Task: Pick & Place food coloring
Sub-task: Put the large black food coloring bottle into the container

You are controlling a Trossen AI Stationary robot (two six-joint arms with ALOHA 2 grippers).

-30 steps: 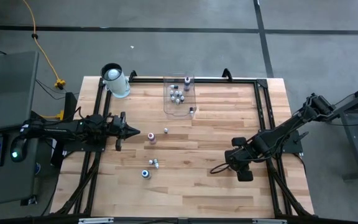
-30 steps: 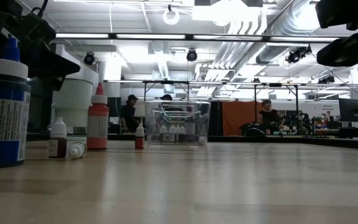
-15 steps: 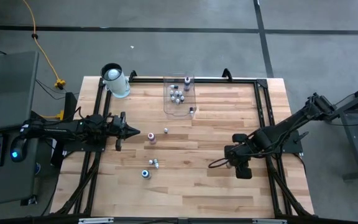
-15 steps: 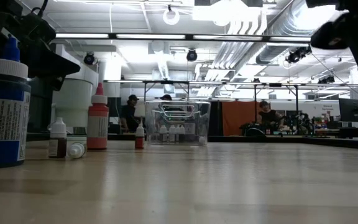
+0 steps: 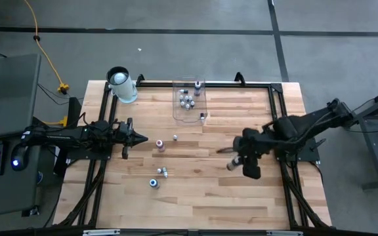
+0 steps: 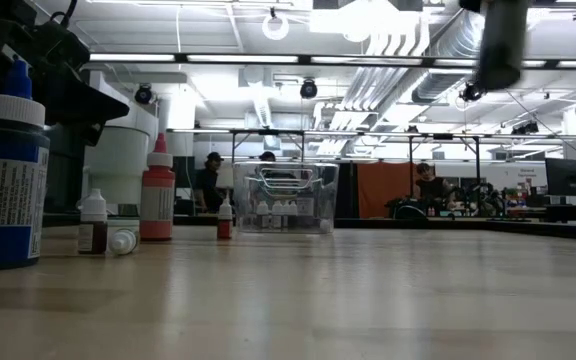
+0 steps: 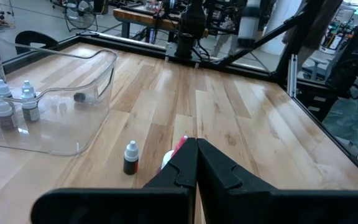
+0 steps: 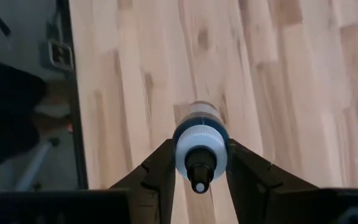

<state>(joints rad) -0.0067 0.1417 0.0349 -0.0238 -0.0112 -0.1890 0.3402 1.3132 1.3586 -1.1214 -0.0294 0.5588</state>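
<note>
One food coloring bottle [image 8: 200, 151] sits pinched between the fingers of the right end effector [image 5: 236, 159], carried above the table [image 5: 241, 196]. Ahead of it and off to one side stands the clear plastic bin [image 5: 189, 101], already holding several bottles. The grip looks centred, though its depth is hard to judge. Best to travel level, stop over the bin, and lower before letting go. The left end effector [image 5: 138, 139] waits pressed together, with loose bottles [image 5: 159, 145] just ahead.

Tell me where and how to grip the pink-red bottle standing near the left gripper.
Grip the pink-red bottle across its straight-sided body, below the narrow cap, coming down from above. It stands upright with bare wood around it; the small bottle stands apart. The left gripper, shut, is nearest and would likely suit.
</note>
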